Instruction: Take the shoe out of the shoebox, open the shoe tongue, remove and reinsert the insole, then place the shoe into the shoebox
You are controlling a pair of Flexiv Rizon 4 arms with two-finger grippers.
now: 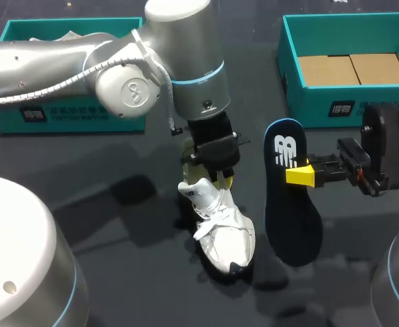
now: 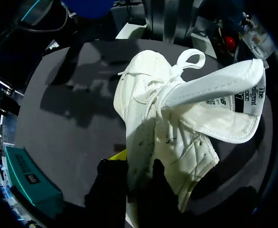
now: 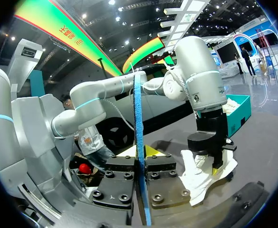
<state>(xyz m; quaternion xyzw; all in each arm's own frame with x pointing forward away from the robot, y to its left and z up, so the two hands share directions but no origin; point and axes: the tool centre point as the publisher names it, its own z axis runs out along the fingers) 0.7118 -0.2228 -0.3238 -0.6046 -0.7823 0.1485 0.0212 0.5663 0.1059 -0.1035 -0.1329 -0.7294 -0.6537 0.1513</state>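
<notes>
Your table point(image 1: 104, 204) carries two teal boxes at its far edge, well apart: the left shoebox point(image 1: 63, 116) and the right shoebox point(image 1: 342, 109). Nearer, around the table's middle, is the white shoe point(image 1: 223, 228), toe pointing toward the near edge, with its tongue point(image 2: 215, 88) pulled up and out. Just beside the shoe and apart from it is the dark blue insole point(image 1: 291, 211), out of the shoe. Your right end effector point(image 1: 301, 176) clamps it between both fingers. Your left end effector point(image 1: 216, 178) pinches the shoe's heel collar.
</notes>
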